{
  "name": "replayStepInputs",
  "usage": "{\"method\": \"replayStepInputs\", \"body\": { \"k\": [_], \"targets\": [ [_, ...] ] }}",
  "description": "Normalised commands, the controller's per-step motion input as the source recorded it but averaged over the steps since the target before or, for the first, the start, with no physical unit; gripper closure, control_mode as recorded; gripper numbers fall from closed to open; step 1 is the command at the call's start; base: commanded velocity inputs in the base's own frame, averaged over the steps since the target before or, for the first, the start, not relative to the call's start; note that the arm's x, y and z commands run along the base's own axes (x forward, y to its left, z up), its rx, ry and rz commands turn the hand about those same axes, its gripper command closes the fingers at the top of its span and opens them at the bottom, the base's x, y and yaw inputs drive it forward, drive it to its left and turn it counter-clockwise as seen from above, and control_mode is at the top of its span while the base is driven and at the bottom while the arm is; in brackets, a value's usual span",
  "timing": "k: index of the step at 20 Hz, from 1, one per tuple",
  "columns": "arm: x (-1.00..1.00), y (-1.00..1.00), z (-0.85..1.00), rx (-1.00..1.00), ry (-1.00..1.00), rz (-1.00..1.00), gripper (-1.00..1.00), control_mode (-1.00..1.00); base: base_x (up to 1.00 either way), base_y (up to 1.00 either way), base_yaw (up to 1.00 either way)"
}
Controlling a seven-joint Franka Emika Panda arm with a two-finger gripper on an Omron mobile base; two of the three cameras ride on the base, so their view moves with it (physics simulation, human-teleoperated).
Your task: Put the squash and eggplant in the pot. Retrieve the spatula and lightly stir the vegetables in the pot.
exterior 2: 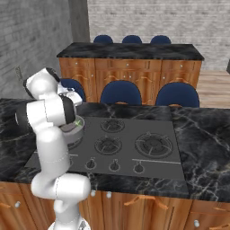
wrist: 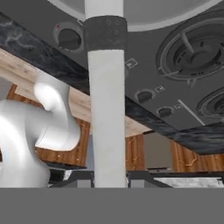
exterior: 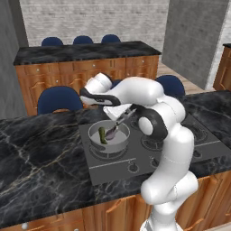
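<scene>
Bench [exterior: 40,153]: black marble, carrying the stove [exterior: 180,149] beneath and around the fingers.
Stove: dark grey, several burners, knobs along the near edge.
Pot [exterior: 108,138]: round grey metal, on the front left burner, directly below the fingers.
Spatula [wrist: 105,109]: long white handle with a dark band, clamped between the fingers, running from them down into the pot.
Fingers [exterior: 121,118]: nearly closed, gripping the spatula handle, just above the pot rim.
Squash [exterior: 103,135]: dark green stick, inside the pot.
Eggplant [exterior: 111,132]: purple, inside the pot, beside the squash, at the spatula's lower end.
</scene>
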Motion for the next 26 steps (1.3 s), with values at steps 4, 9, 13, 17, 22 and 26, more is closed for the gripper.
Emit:
{"method": "replayStepInputs", "body": {
  "k": [4,9,13,17,22,26],
  "targets": [
    [-0.12,-0.02,-0.34,0.00,0.01,0.00,1.00,-1.00,0.00,0.00,0.00],
    [-0.68,-0.46,0.00,0.00,0.12,0.00,1.00,-1.00,0.00,0.00,0.00],
    [-0.37,-0.41,0.16,0.00,0.11,0.00,1.00,-1.00,0.00,0.00,0.00],
    [0.18,0.00,0.73,0.00,0.00,0.00,1.00,-1.00,0.00,0.00,0.00],
    [0.11,0.06,0.19,0.00,0.02,0.00,1.00,-1.00,0.00,0.00,0.00],
    [0.33,0.94,-0.07,0.00,-0.04,0.10,1.00,-1.00,0.00,0.00,0.00]
  ]
}}
